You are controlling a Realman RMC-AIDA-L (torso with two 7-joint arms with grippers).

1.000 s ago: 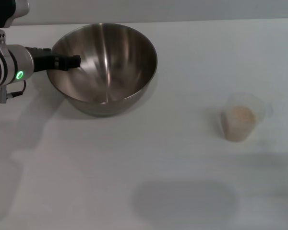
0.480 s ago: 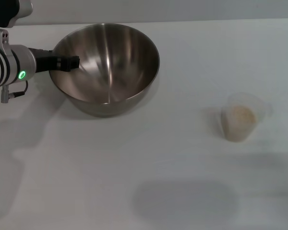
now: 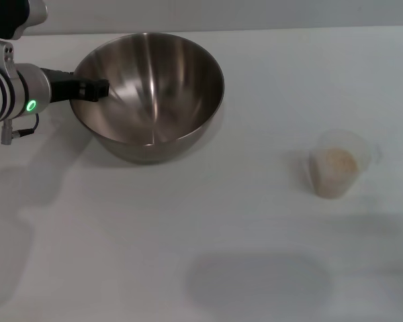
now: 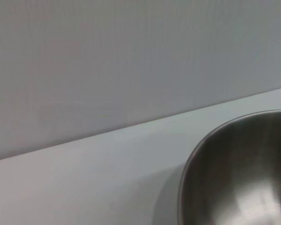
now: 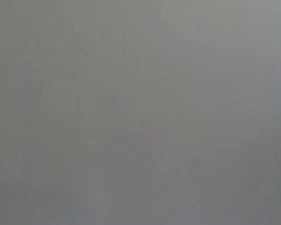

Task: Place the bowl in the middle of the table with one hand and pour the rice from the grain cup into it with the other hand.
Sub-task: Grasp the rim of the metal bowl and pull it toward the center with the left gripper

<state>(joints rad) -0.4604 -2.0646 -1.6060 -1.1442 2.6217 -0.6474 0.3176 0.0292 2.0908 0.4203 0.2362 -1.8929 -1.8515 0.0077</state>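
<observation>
The left tool [image 3: 97,88] sits at the bowl's [image 3: 151,94] near-left rim, its black fingers still closing on that rim, one tip showing inside the steel wall. Behind it the arm runs out almost level toward the left edge of the head view: a short black section, then a white cylindrical wrist with a lit green ring. From the wrist camera on that arm, only a curved slice of the bowl [image 4: 239,173] shows, resting on the counter [image 4: 84,183] with a grey wall behind.

Counting what lies out: one bowl, one grain cup [image 3: 337,164], one heap of rice [image 3: 337,163]. The bowl is large, shiny and steel, standing upright on the counter [image 3: 188,221], with nothing visible inside but reflections. The grain cup stands upright well to the bowl's right and somewhat nearer the robot, quite apart from it. The rice is all inside that cup, a pale mass filling it only partway.

The right tool does not appear; the right wrist view is only flat grey.
</observation>
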